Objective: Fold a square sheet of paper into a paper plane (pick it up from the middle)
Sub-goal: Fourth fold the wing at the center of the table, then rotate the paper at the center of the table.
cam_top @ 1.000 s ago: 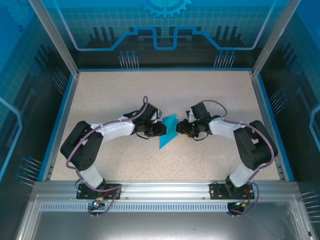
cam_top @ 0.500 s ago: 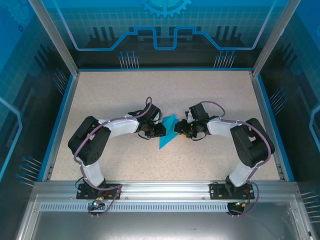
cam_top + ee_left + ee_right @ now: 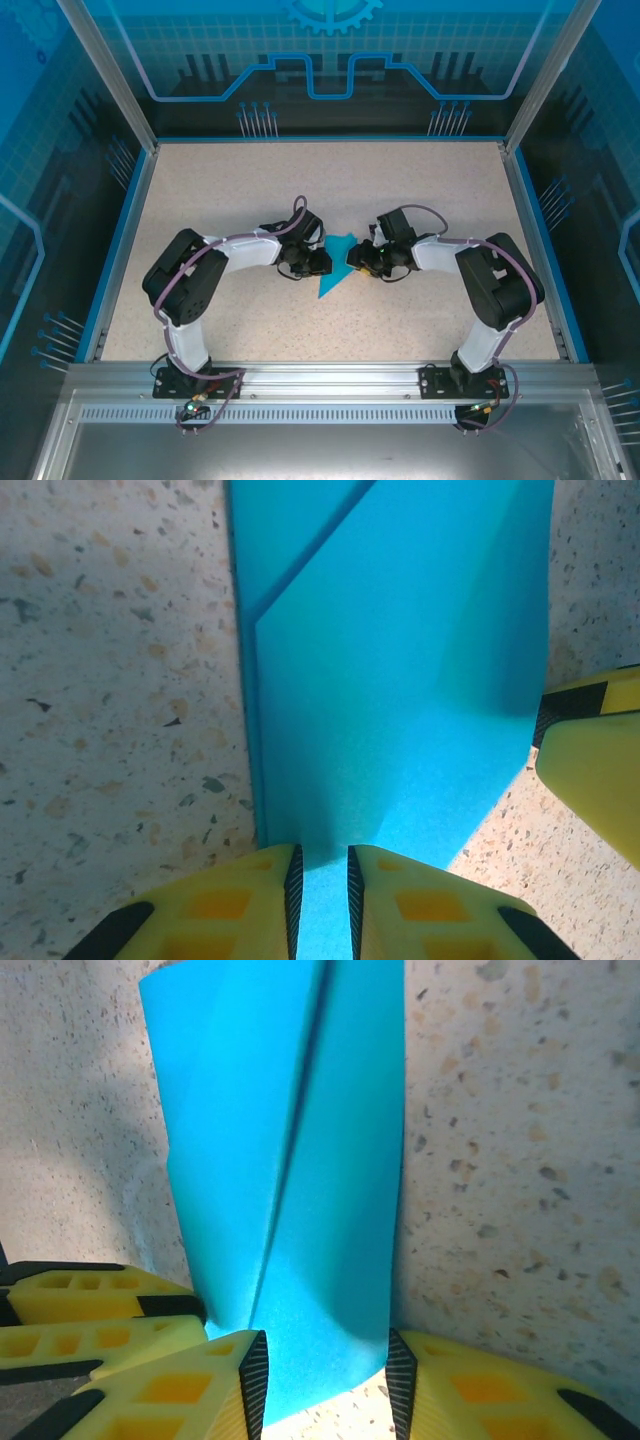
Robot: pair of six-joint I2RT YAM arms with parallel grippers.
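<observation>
Right now the folded paper [image 3: 332,278] is lying at the middle of the surface [image 3: 420,190], between both arms. The left pincer [image 3: 320,865] is over its edge, fingers partly open. The right pincer [image 3: 327,1360] is standing partly spread, its fingers [image 3: 180,1390] straddling the creased opposite end.

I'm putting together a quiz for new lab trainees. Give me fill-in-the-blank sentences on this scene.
The folded sheet of paper is ___ in colour. On the table it lies ___ the left gripper and the right gripper. The fingers of both grippers are ___.
Missing words: blue; between; yellow.
</observation>
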